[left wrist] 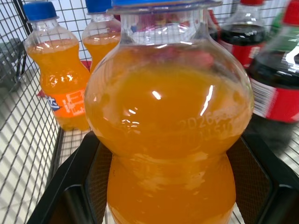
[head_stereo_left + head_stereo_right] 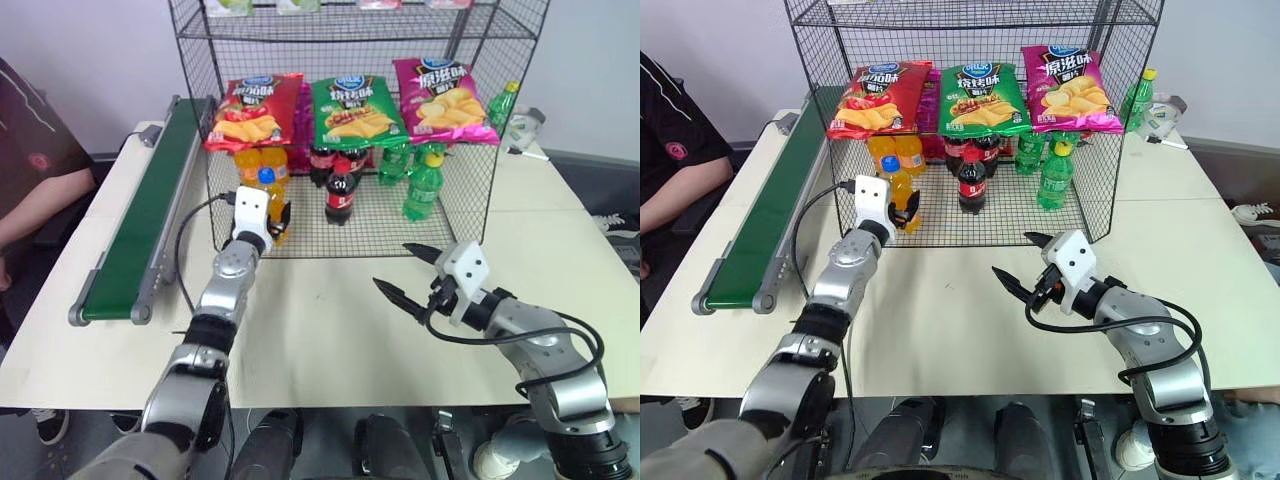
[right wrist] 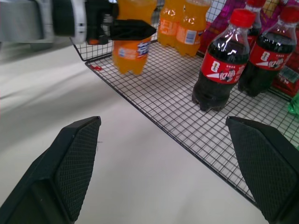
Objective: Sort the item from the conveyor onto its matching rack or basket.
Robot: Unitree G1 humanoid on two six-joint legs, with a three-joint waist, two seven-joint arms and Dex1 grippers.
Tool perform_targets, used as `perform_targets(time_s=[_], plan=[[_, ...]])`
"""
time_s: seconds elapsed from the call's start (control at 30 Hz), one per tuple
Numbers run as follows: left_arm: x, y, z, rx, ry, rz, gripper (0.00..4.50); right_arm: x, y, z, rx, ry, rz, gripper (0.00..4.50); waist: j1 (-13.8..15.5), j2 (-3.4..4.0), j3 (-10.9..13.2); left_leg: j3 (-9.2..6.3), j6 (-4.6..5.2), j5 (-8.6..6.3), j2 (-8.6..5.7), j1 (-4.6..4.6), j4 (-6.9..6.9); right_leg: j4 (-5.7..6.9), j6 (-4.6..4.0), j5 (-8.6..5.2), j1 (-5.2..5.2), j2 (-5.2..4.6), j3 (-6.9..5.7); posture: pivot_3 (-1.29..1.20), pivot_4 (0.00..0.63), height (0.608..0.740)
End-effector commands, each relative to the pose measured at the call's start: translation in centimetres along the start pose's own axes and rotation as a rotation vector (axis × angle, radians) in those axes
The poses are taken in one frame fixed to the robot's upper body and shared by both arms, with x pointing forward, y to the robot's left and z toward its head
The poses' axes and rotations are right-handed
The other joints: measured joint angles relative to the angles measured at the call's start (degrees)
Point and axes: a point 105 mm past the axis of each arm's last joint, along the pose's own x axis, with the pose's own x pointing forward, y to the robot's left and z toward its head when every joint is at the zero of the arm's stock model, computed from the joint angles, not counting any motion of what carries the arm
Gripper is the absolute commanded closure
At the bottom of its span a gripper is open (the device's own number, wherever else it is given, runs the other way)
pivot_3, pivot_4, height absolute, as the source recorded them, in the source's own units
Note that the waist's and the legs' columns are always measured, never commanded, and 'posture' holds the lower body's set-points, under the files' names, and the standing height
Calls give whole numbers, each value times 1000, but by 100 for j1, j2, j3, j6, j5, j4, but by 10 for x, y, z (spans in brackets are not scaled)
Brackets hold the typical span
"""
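— Left wrist view: is the bottle (image 1: 168,140) placed?
— Not yet; left hand (image 2: 272,218) clamped on it at the rack (image 2: 400,215) front, beside other orange sodas (image 2: 252,160). Right hand (image 2: 412,270) apart, empty

Embossed digits beginning "2026" stand on the bulging shoulder of the clear plastic orange soda bottle (image 1: 168,140). The pink crisp bag (image 2: 444,103), hung on the black wire cage (image 2: 520,40) front, bears large Chinese characters reading "原滋味". Other labels are partly readable.
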Motion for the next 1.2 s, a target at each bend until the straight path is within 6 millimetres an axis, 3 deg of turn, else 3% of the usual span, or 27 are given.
perform_targets(time_s=[0.03, 0.17, 0.5, 0.6, 0.63, 0.93, 1.2], plan=[[14, 1, 24, 0, -107, 30, 1643, -2, 1, 16, -52, -44, 2, 0, -4, -2, 1, 1, 4, -2, -1, -1, 6, 0, 2, 1, 2, 0, 0, 0, 150, 740], [16, 7, 10, -1, -63, 82, 1643, -3, -1, 16, -67, -40, -10, 0, -8, -4, 2, 1, 6, -4, -1, -1, 18, 1, 11, 6, 7, 1, 0, 0, 150, 740], [11, 14, -4, -7, -37, 93, 1643, -1, 3, 14, -68, -35, 2, 0, -1, -6, 3, 0, 6, -4, -2, 0, 39, 18, 15, 10, 10, 3, 1, 0, 150, 740], [10, 15, -6, -13, -31, 96, 127, -1, 3, 13, -68, -35, 8, 0, -1, -5, 3, -1, 6, -4, -2, 0, 40, 21, 15, 11, 10, 4, 1, 0, 150, 740], [10, 16, -7, -10, -32, 99, 52, 0, 3, 13, -68, -35, 10, 0, -2, -5, 3, -1, 6, -4, -2, 1, 40, 22, 15, 11, 10, 4, 1, 0, 150, 740], [0, 23, -2, -25, -82, 66, 52, 1, 4, 11, -63, -35, 23, 0, -23, -4, 3, -1, 6, -4, -1, 2, 40, 25, 15, 11, 9, 5, 3, 0, 150, 740], [-41, 34, 10, 25, -151, 51, 52, -1, 7, 10, -56, -29, 31, 0, -15, -2, 1, 0, 5, -3, 1, 4, 39, 30, 9, 14, 6, 4, 9, 0, 150, 740]])
